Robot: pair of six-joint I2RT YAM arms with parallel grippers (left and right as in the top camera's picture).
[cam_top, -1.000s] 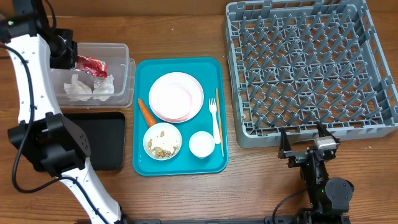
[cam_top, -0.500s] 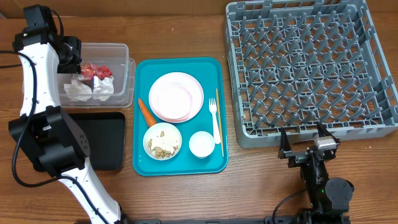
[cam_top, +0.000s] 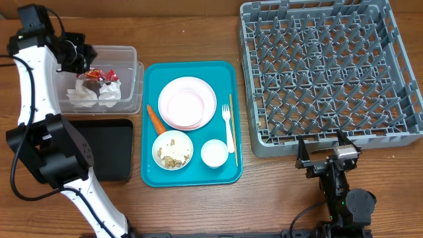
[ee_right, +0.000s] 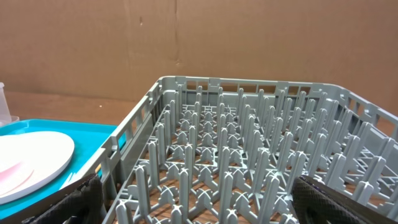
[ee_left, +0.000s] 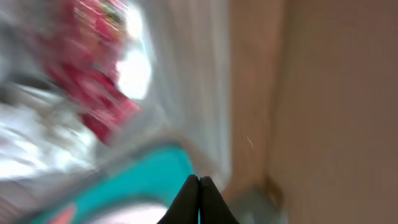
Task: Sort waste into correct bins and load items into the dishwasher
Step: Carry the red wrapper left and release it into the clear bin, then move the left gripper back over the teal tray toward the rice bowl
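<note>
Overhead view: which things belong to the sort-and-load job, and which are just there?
Job: clear tub, black tray, red wrapper, napkins, carrot, bowl of scraps, plate, cup, fork, wooden stick, dish rack.

Just there: teal tray, table.

The left gripper is seen pressed shut, with nothing held. Ahead of it to the left, a blurred red wrapper is shown in the clear tub. A teal tray lies close beside it on the left, and bare table on the right.
</note>
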